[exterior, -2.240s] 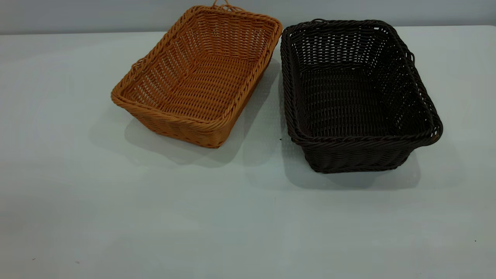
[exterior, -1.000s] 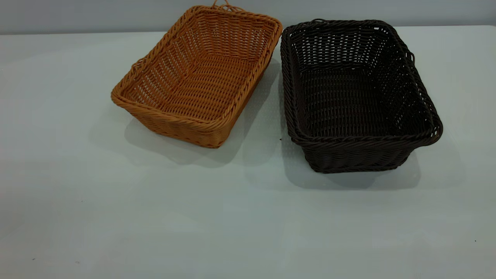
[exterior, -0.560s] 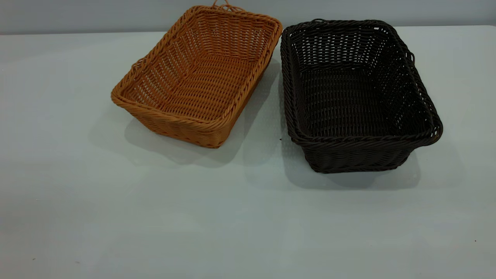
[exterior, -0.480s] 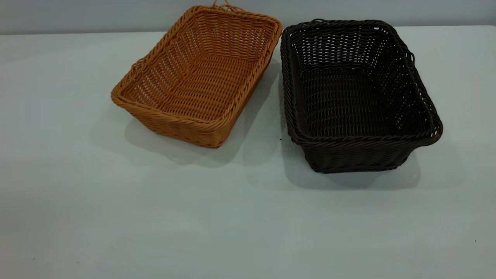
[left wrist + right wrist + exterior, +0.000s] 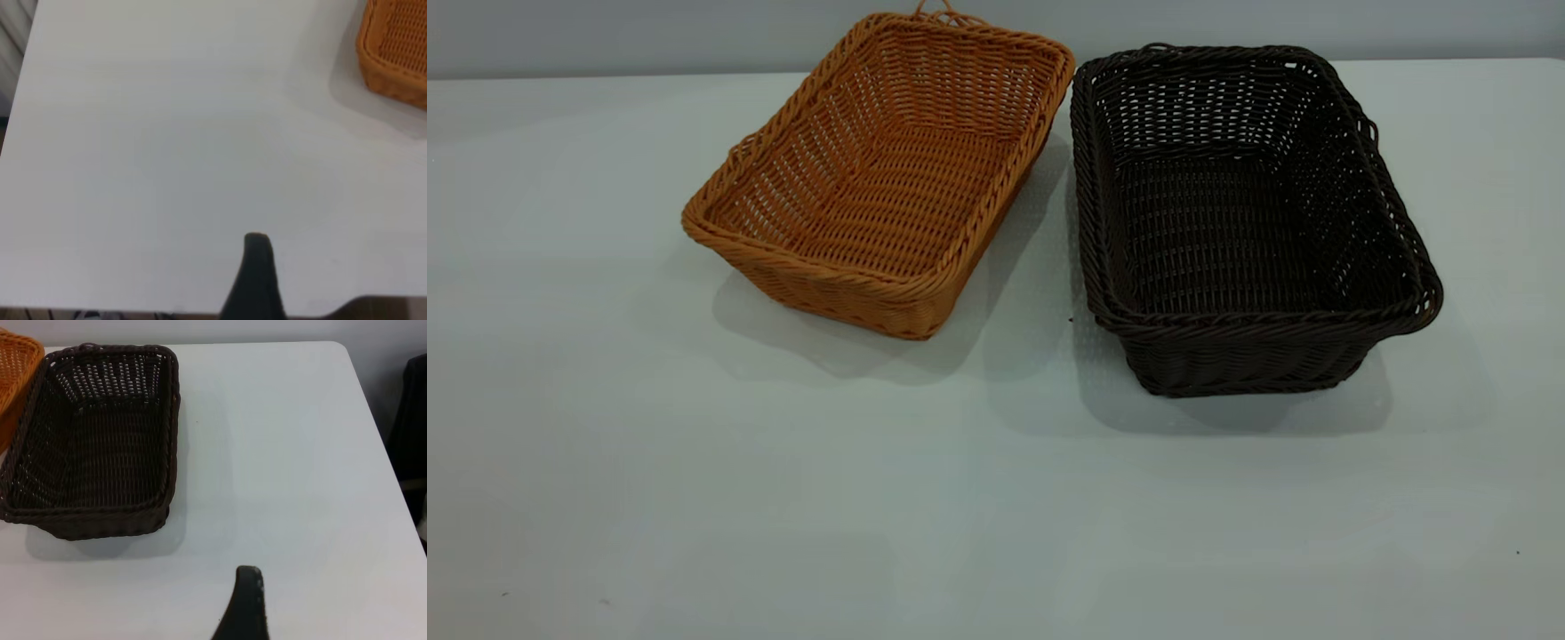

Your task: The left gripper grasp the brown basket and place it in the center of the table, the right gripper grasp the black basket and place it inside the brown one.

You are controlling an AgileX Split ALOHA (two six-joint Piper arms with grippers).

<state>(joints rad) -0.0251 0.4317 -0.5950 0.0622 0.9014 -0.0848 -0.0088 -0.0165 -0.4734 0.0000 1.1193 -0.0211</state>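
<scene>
The brown basket [image 5: 885,173] sits upper centre-left on the table [image 5: 783,498], skewed, its far right corner nearly touching the black basket [image 5: 1245,213] at upper right. Bare tabletop fills the lower frame. Of my left gripper [image 5: 255,277] and right gripper [image 5: 245,603] one finger each shows; jaw width I cannot tell.

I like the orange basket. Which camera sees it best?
The exterior view: the whole brown basket shows, empty, beside the black basket. Each wrist view catches only a corner of it.
</scene>
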